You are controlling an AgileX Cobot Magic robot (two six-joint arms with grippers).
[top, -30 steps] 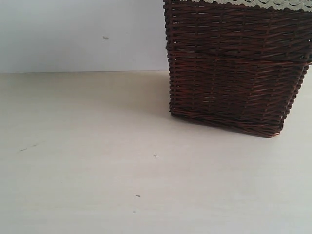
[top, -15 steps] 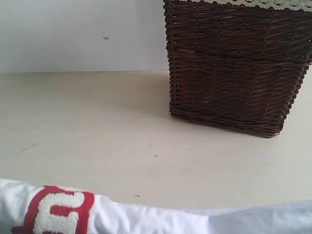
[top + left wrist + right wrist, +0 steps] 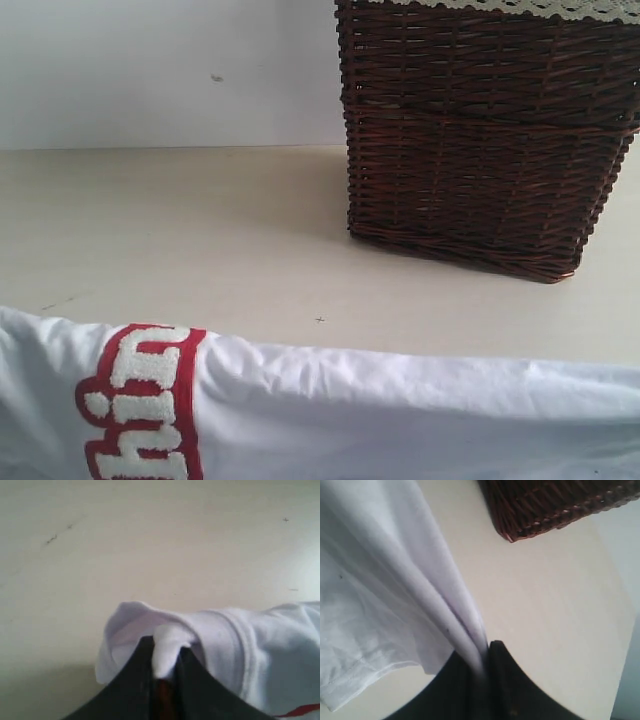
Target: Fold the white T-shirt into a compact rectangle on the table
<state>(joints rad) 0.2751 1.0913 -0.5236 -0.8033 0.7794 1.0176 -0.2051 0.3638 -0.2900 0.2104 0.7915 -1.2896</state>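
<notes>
Left pincer (image 3: pixel 165 652) and right pincer (image 3: pixel 484 652), each clamped tight on an edge of the white T-shirt (image 3: pixel 400 410) spanning the near side of the table (image 3: pixel 200 230), should travel level and together so the cloth lands unwrinkled.

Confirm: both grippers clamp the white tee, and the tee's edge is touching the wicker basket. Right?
One part is wrong. The left gripper and right gripper do each clamp the white T-shirt, but the shirt is not touching the wicker basket. The exterior view shows a strip of bare table between the shirt's edge and the basket.
</notes>
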